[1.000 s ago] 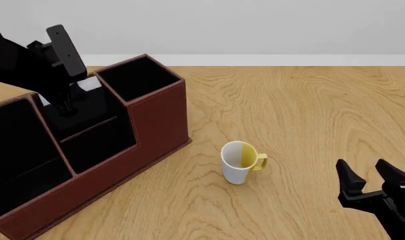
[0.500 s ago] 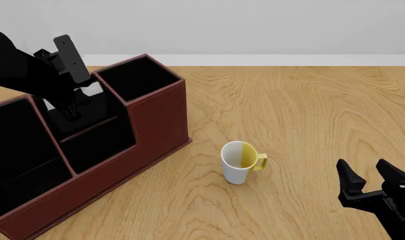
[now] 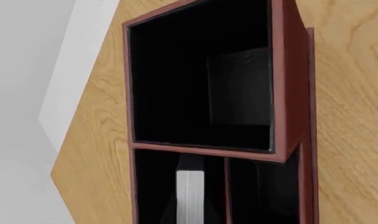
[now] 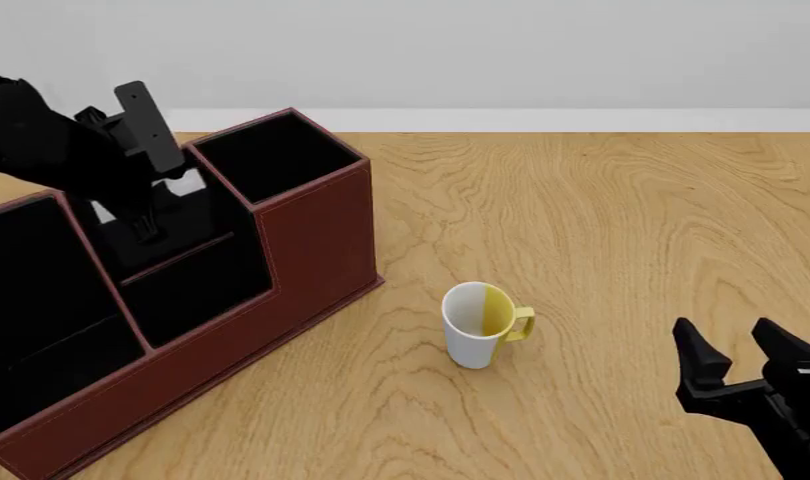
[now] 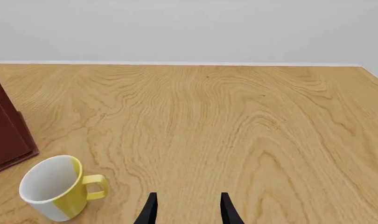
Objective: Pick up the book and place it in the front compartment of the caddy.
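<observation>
Left hand [image 4: 149, 232] sits low over the middle part of the caddy [image 4: 318, 245], arm reaching in from the rear left; its fingers are lost against the black lining, so whether they are apart, together or clamped on anything cannot be told from the front view, but the left wrist view shows a fingertip on each side of the book.

Book [image 3: 190, 193]: the left wrist view shows it standing on edge in a narrow slot, pale page edges facing the camera, black cover to either side. It lies below the large square compartment in that picture, beside a second slot across a red-brown divider. Whether this slot is the front compartment cannot be confirmed from these pictures.

Risks, as judged:
- If the book is still gripped, drawing the hand away would lift it out again or drag it against the divider.
- If it is in the wrong slot, the task remains unmet however neat the placement looks.
- The arm sits close to the caddy's stepped rim; a careless retreat could nudge the box along the bench [image 4: 605, 230].

Contents: the tall rear compartment appears empty in the left wrist view, as does the slot beside the book. The mug [image 4: 481, 325], standing upright and well apart from the caddy, shows nothing inside.

Right hand [image 5: 187, 210] rests low, fingers apart, holding nothing.
</observation>
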You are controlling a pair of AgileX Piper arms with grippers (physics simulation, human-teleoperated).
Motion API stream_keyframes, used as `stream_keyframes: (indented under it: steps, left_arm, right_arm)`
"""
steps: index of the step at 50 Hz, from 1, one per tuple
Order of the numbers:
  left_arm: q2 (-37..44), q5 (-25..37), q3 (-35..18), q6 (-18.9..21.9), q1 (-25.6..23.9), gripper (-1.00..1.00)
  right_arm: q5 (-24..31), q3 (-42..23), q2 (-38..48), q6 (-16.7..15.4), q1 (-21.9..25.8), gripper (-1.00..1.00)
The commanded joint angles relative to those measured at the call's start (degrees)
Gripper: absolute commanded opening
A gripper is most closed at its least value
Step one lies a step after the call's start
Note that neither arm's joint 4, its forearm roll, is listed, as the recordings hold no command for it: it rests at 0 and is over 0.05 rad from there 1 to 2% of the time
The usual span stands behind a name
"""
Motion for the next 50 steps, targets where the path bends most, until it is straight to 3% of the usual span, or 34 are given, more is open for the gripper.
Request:
stream_keyframes:
  steps: [1, 5, 7, 11, 23, 29, 33, 34, 47, 49, 50]
  left_arm:
    - [1.43, -1.68, -1.13, 0.64, 0.42, -1.00]
    - [1.81, -3.31, 1.08, 2.58, 1.22, -1.00]
    - [1.56, -3.12, 1.11, 1.11, 0.32, -1.00]
    - [1.79, -4.53, 2.82, 2.49, 0.81, -1.00]
    - [2.03, -5.92, 3.88, 0.55, 0.03, -1.00]
    - [1.72, -6.83, 4.98, 1.45, 0.56, -1.00]
    - [2.31, -9.05, 5.51, 4.32, 2.21, -1.00]
    - [3.00, -8.90, 3.84, 2.73, 2.12, -1.00]
    - [3.05, -10.37, 4.99, 4.46, 2.73, -1.00]
    - [4.70, -12.73, 3.93, 6.37, 5.01, -1.00]
    - [4.80, -11.62, 3.25, 5.43, 4.65, -1.00]
  right_arm:
    - [0.37, 0.00, -0.24, 0.08, -0.06, 1.00]
    - [-0.02, 0.00, 0.21, 0.17, -0.14, 1.00]
    - [0.00, 0.00, 0.24, 0.16, -0.19, 1.00]
    - [-0.65, 0.00, 1.02, 0.13, -0.14, 1.00]
    - [-1.60, 0.00, 1.99, -0.15, -0.05, 1.00]
    - [-1.45, 0.00, 1.75, -0.14, -0.10, 1.00]
    - [-1.59, 0.00, 1.89, -0.13, -0.14, 1.00]
    - [-1.40, 0.00, 1.61, -0.12, -0.08, 1.00]
    - [-1.72, 0.00, 1.87, -0.04, -0.09, 1.00]
    - [-1.35, 0.00, 1.46, 0.07, -0.16, 1.00]
    - [-1.21, 0.00, 1.32, 0.07, -0.18, 1.00]
